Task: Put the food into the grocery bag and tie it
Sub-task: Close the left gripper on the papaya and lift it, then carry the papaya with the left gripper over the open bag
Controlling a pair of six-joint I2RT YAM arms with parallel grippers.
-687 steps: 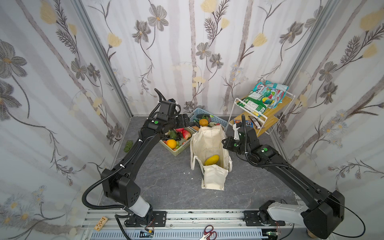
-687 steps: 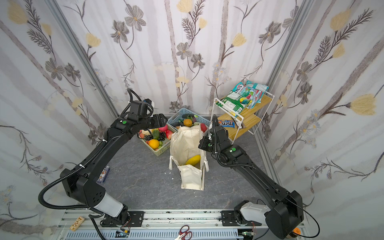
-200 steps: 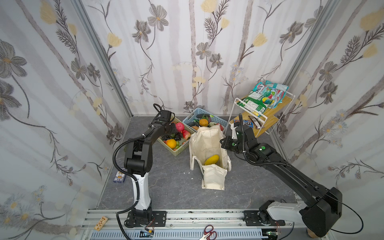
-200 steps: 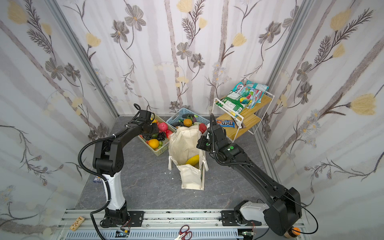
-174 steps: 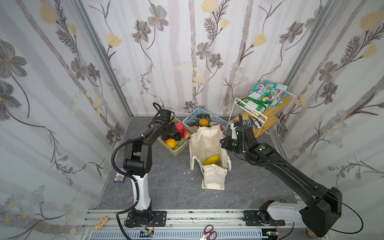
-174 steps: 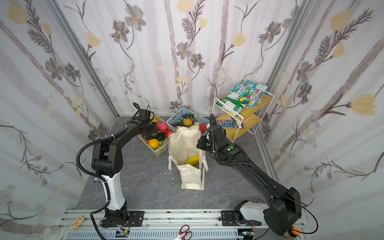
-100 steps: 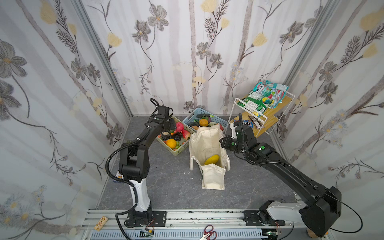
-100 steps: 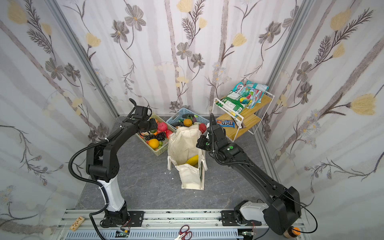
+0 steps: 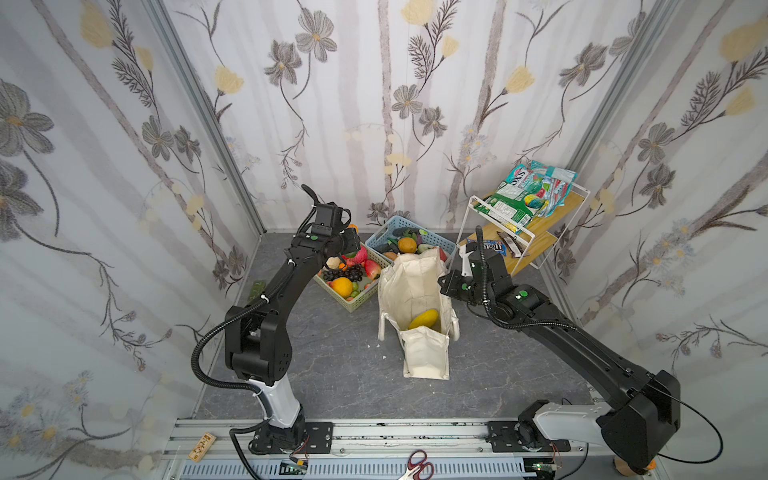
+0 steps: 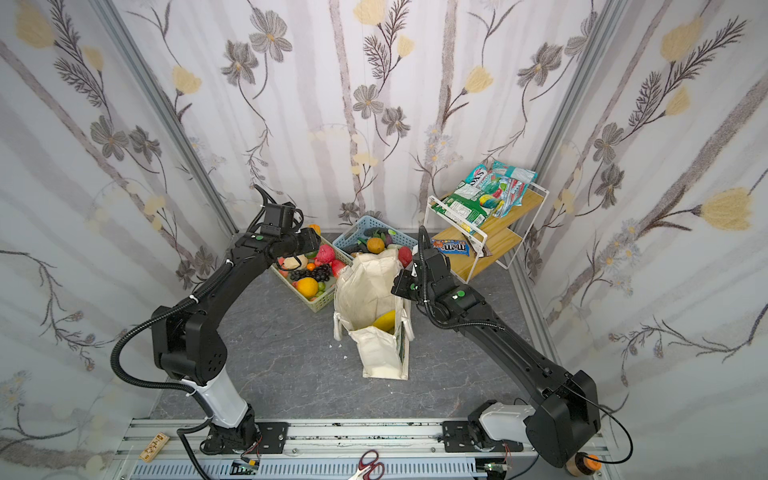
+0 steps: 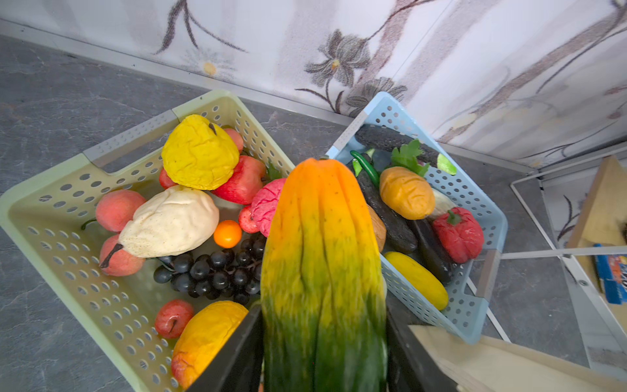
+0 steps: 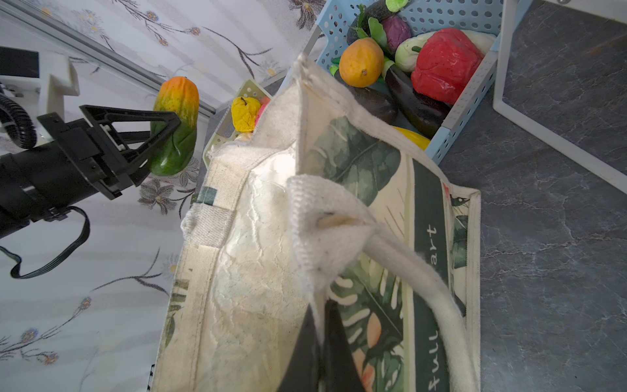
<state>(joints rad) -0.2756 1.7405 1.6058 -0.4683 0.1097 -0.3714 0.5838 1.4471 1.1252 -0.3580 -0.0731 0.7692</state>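
While my left gripper (image 11: 322, 315), half open, clamps the long orange-to-green toy fruit (image 11: 322, 230) above the pastel green plastic basket (image 11: 112, 305), my right gripper (image 12: 320, 339) is pinched shut on the cream leaf-print canvas bag (image 12: 369, 159) at its rim; a slip there could collapse the mouth.

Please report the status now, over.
Left pincer shut on papaya, in air. Right pincer shut on bag rim, mouth open. Mango inside. Path looks free.

Scissors (image 9: 419, 466) lie by the front rail (image 9: 374, 432); a wire shelf (image 9: 555, 218) stands beyond.
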